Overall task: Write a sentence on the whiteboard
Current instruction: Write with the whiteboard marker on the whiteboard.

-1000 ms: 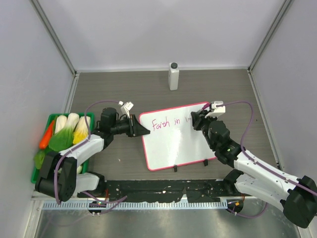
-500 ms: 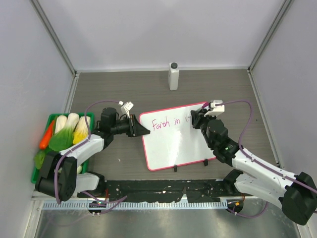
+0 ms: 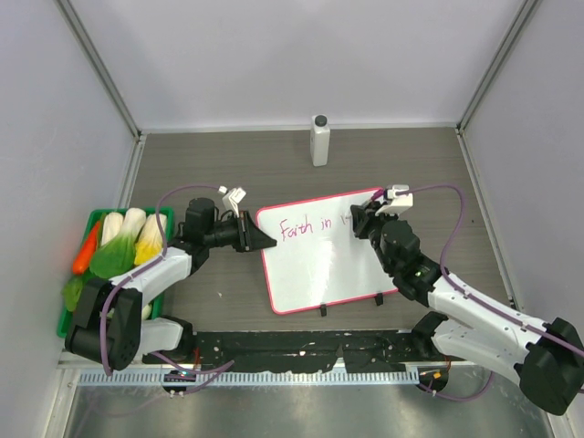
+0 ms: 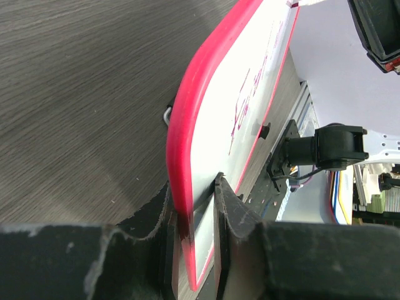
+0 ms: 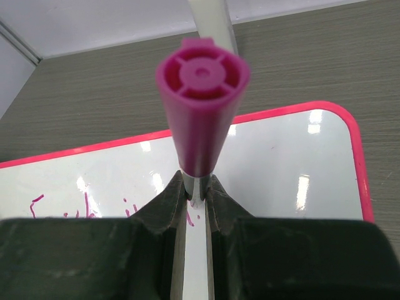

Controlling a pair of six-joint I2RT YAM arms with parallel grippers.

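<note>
- The left gripper [image 3: 248, 233] is clamped on the whiteboard [image 3: 319, 274] at its 10 o'clock edge, with the pink frame pinched between the fingers (plainest in the left wrist view).
- The whiteboard lies mid-table, with a white bottle [image 3: 319, 140] well apart at 12 o'clock.
- The sentence [image 3: 306, 228] reads "Faith in" plus a stroke. I judge it is under half done, as the lower board is blank.
- The right gripper [image 3: 363, 219], at the board's 1 o'clock, squeezes a magenta marker [image 5: 201, 112]. Its tip is hidden.
</note>
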